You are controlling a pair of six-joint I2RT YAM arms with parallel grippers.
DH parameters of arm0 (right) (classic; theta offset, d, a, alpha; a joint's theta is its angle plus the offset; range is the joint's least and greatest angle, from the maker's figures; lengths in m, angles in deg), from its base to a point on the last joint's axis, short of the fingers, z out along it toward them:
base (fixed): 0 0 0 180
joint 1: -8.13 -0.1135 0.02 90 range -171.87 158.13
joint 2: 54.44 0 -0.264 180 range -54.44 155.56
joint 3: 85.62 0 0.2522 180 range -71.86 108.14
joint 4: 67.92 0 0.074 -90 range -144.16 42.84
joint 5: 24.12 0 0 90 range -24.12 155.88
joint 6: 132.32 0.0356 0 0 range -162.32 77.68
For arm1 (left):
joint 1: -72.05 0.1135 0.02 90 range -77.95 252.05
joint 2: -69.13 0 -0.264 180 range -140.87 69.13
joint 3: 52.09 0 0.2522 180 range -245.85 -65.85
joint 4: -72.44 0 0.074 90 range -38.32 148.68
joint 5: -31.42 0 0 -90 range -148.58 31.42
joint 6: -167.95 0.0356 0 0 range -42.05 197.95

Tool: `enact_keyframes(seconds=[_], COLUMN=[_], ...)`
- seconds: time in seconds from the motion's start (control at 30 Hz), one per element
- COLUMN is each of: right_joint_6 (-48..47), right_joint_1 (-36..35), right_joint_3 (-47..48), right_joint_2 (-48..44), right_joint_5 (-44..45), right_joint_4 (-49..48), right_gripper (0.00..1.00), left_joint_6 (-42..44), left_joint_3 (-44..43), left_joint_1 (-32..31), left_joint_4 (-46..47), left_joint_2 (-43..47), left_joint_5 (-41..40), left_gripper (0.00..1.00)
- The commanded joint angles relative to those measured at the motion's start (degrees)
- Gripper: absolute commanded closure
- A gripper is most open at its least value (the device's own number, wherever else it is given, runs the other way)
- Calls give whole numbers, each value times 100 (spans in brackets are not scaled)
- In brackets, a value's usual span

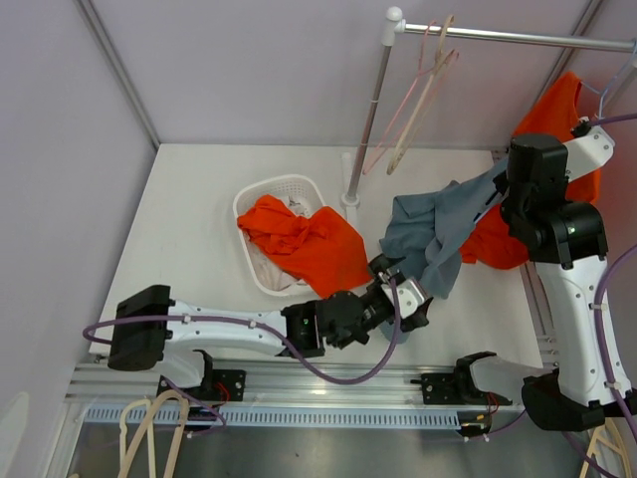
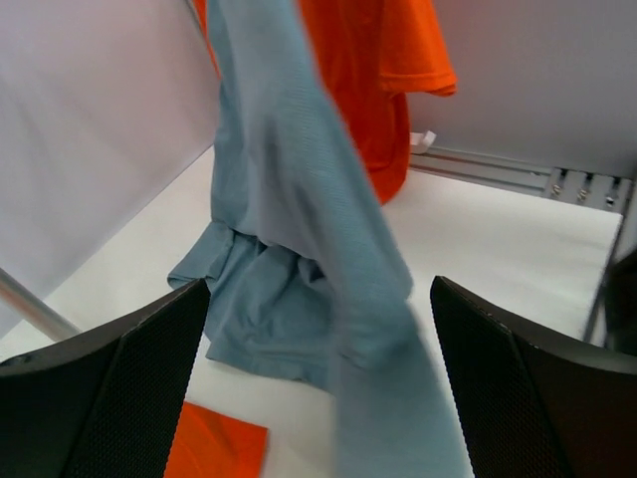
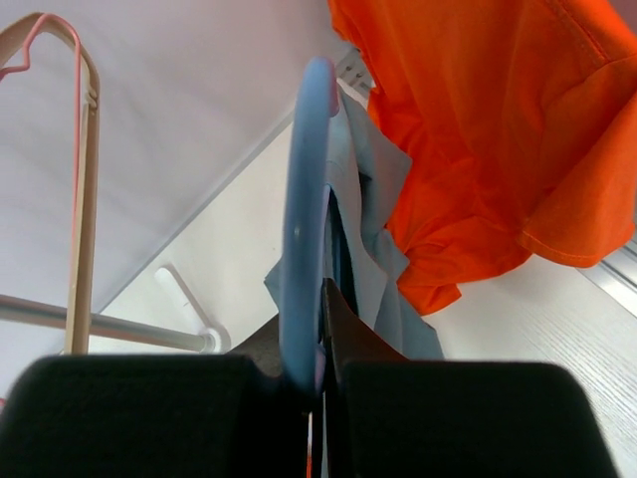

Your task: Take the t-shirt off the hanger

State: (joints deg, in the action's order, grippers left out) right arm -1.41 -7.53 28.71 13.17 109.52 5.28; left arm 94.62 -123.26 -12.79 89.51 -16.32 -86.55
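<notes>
- The right gripper (image 3: 317, 349) is raised over the right side of the table (image 1: 199, 219), its fingers pressed together on the blue hanger (image 3: 302, 199), which stands edge-on between them.
- The grey t-shirt (image 1: 438, 234) hangs from that hanger. It slopes down and to the left from the right gripper, and its lower part lies bunched on the table just right of the pole (image 1: 366, 119) of the clothes rack.
- In the right wrist view the grey cloth runs close along the hanger's far side. How much of the shirt is on the hanger cannot be told from here.
- The left gripper (image 1: 403, 297) is well above the table at the near edge of the grey heap, fingers spread wide.
- In the left wrist view a long fold of the shirt drops between the two fingers (image 2: 129, 388), blurred where it nears the lens - neither finger visibly presses on it.
- An orange t-shirt (image 1: 557, 110) hangs on the rail (image 1: 528, 38) behind the right arm, just beyond the grey one.
- Two bare hangers (image 1: 418, 100) hang on the rail near its left end.
- A white basket (image 1: 284, 180) sits left of the pole, with orange cloth (image 1: 309, 244) spilling over its near-right side - close to the left gripper, apart from the grey shirt.
</notes>
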Motion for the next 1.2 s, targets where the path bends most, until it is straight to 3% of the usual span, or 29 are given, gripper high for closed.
enact_keyframes(seconds=[0.0,0.13,0.23,0.27,0.3,0.4,0.63,0.87,1.0,1.17], right_joint_6=[49,-30,-30,-39,-56,-152,-801,-1129,-1129,-1094], right_joint_1=[-51,-60,-60,-69,-69,-69,71,1082,1407,1724], right_joint_3=[296,296,279,270,252,147,164,138,94,208], right_joint_2=[-161,-152,-108,-99,-47,15,401,577,647,806], right_joint_5=[-57,-154,-189,-180,-163,64,664,-530,-918,-1558], right_joint_4=[-284,-354,-354,-345,-345,-442,-828,-1206,-1286,-1154], right_gripper=[100,100,100,100,100,100,100,100,100,100], left_joint_6=[-453,-752,-841,-814,-831,-762,-568,-1103,-1472,-2193], left_joint_3=[-464,-955,-1359,-1535,-1676,-1468,-492,414,642,1275], left_joint_1=[353,687,802,802,785,645,-199,-657,-701,-789], left_joint_4=[-23,-375,-639,-744,-1041,-1079,-1017,-1105,-1158,-447], left_joint_2=[-138,-498,-718,-797,-789,-492,625,1355,1233,866], left_joint_5=[476,827,1012,1039,1047,1162,521,160,160,538], left_gripper=[4,20,58,90,99,99,99,99,99,99])
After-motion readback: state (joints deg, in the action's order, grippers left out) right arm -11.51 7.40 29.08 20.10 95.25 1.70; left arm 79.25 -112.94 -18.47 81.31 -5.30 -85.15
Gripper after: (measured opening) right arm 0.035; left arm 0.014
